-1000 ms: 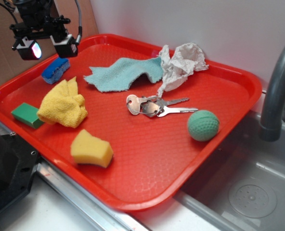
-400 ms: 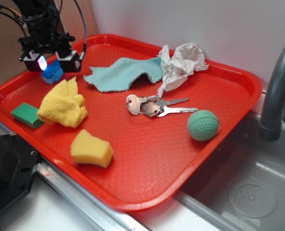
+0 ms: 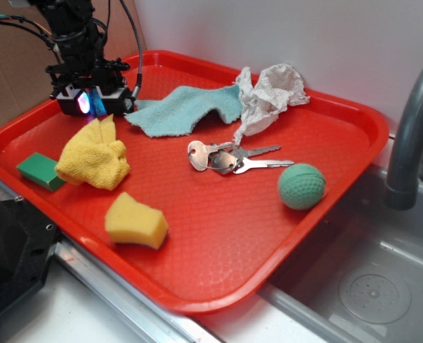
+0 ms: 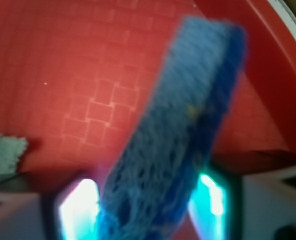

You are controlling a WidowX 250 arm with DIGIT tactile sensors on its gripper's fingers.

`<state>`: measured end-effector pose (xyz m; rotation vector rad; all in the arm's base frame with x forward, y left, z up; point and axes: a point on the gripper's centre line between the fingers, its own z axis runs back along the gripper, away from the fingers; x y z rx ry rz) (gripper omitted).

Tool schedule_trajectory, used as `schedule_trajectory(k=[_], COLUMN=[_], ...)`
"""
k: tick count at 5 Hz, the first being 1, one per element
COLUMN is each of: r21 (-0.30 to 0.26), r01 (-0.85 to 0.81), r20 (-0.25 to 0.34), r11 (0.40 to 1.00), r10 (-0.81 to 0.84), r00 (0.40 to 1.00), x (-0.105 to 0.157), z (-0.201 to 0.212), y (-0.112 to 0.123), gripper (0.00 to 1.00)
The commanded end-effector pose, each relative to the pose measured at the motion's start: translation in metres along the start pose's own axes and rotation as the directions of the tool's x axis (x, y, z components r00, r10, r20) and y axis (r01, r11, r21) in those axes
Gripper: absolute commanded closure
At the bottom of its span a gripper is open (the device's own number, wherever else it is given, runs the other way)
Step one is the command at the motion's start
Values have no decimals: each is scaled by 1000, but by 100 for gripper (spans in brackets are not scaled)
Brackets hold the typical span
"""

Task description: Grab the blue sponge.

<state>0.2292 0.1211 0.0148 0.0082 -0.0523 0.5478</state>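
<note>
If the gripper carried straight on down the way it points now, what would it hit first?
Probably the red tray floor. The gripper points down with the blue sponge between its fingers, so the sponge's end would likely touch first; the remaining gap is unclear.

The blue sponge [image 4: 183, 135] is small and bright blue with tiny holes. It stands tilted between two glowing pads at the far left of the red tray [image 3: 219, 236].
</note>
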Motion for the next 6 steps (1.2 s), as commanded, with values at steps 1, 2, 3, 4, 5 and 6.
schedule_trajectory(k=[1,2,3,4,5,6], r21=[-13,-32,-80,-118,-107,-116], r01=[114,210,342,447,461,573], r20=[151,189,194,192,193,238], r11=[993,977,936,887,881,811], r10=[-111,-200,-322,-421,-437,-537], r00=[982,961,927,887,879,809], x=[-4,-22,-45,-72,-75,-60], z=[81,129,165,202,213,212], y=[-9,-22,-43,-62,-57,-44], gripper=[100,100,100,100,100,100])
